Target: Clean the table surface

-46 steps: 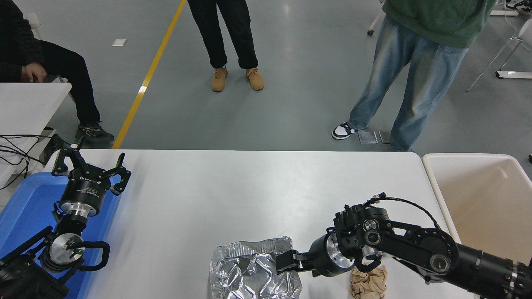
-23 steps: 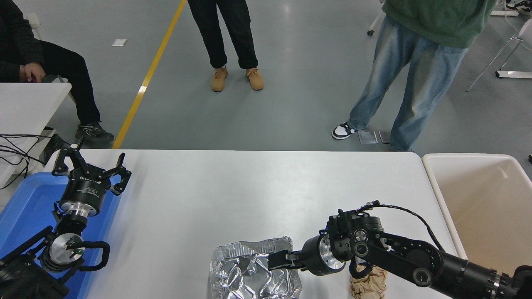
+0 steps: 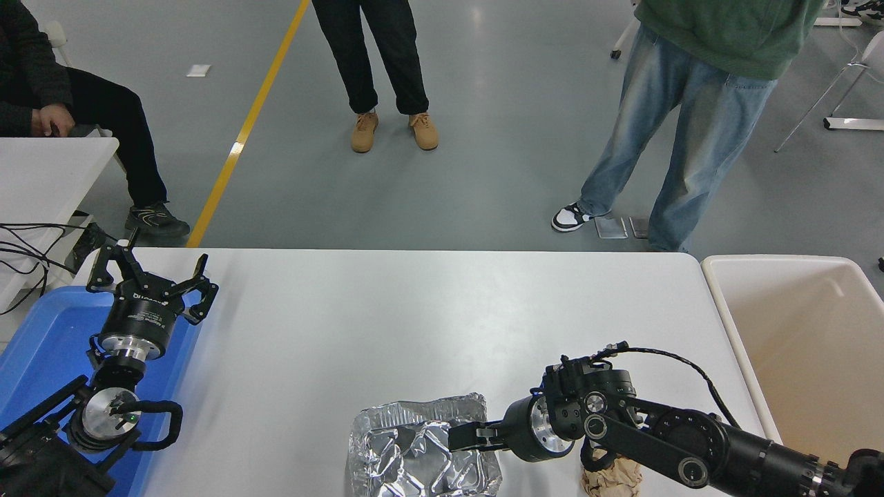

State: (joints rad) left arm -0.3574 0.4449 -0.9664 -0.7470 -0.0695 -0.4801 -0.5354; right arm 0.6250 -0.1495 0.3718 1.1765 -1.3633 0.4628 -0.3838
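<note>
The table surface (image 3: pixel 414 310) is a wide white tabletop. A crumpled silver foil tray (image 3: pixel 414 452) lies at its near edge. My right gripper (image 3: pixel 464 437) reaches in from the right and sits at the tray's right rim, over the foil. Its black wrist hides whether it holds the rim. A crumpled ball of brown paper (image 3: pixel 615 478) lies under the right forearm, partly hidden by it. My left gripper (image 3: pixel 148 276) is parked at the lower left, open and holding nothing, above the table's left edge.
A blue plastic tray (image 3: pixel 41 345) sits under the left arm. A large cream bin (image 3: pixel 794 331) stands off the table's right end. A smaller white table (image 3: pixel 48 172) with cables is at the far left. One person sits and two stand beyond the far edge.
My right arm has lowered and slid left slightly, with the gripper still over the foil tray's right rim. The tray, the brown paper and the left arm have not moved.
</note>
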